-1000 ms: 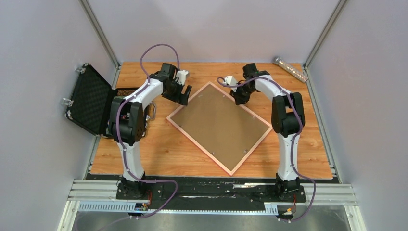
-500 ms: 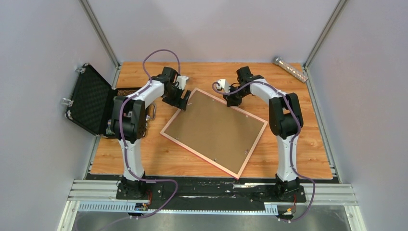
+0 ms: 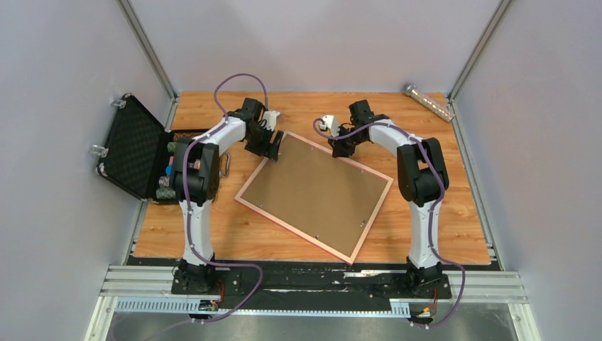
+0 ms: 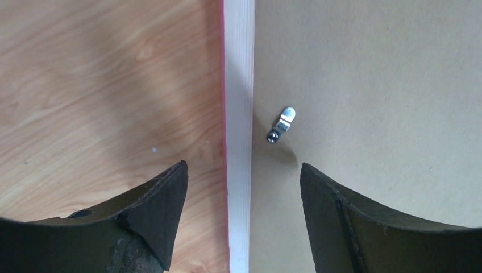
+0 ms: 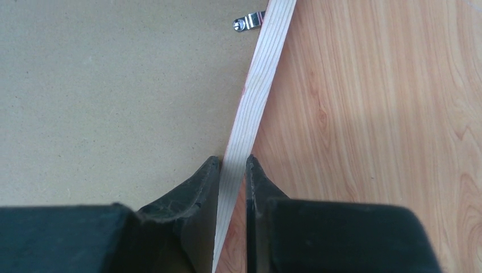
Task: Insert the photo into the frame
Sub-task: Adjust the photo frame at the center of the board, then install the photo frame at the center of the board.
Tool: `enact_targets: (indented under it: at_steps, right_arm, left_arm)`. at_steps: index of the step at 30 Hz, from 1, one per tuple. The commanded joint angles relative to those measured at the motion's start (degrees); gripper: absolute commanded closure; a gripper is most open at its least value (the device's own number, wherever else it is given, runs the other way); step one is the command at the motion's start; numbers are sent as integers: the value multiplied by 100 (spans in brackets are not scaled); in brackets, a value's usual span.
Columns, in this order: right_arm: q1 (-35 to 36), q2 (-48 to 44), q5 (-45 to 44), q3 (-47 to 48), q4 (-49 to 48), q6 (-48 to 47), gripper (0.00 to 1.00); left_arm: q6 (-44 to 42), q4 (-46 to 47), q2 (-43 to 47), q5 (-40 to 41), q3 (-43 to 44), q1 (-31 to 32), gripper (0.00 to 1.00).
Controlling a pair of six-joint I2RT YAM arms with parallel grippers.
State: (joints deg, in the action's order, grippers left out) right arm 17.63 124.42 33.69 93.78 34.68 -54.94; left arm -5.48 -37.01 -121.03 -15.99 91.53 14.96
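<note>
The pink frame (image 3: 292, 232) lies face down on the wooden table with the brown backing board (image 3: 316, 193) in it. The photo is hidden. My left gripper (image 3: 272, 148) is open and straddles the frame's far left rail (image 4: 239, 114), one finger over the table and one over the board (image 4: 369, 85), near a metal turn clip (image 4: 282, 124). My right gripper (image 3: 339, 149) is shut on the frame's far rail (image 5: 261, 74), with the fingertips (image 5: 211, 170) pressed against both its sides. The right wrist view shows board (image 5: 113, 85) to the rail's left.
An open black case (image 3: 135, 145) with foam lining stands at the left table edge, small items (image 3: 168, 170) in its base. A clear tube (image 3: 429, 101) lies at the back right corner. A second turn clip (image 5: 248, 21) sits by the rail. Grey walls enclose the table.
The frame has turned and slid to the left on the table. My right gripper has moved left with it. Little has shifted in the last half second.
</note>
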Motion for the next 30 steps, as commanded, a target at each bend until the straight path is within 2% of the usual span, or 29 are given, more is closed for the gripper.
enact_targets:
  at_steps: [1, 9, 21, 30]
  right_arm:
    - [114, -48, 163, -150, -273, 447, 100]
    - [118, -51, -37, -150, -398, 931, 100]
    - [118, -122, -169, -234, -460, 1149, 100]
    - [120, -104, -227, -256, -509, 1274, 100]
  left_arm:
    - [242, 233, -142, -45, 375, -15, 22]
    - [444, 299, -346, -12, 569, 26, 27]
    - [519, 455, -363, 185, 496, 94, 41]
    - [1130, 767, -373, 378, 326, 90, 57]
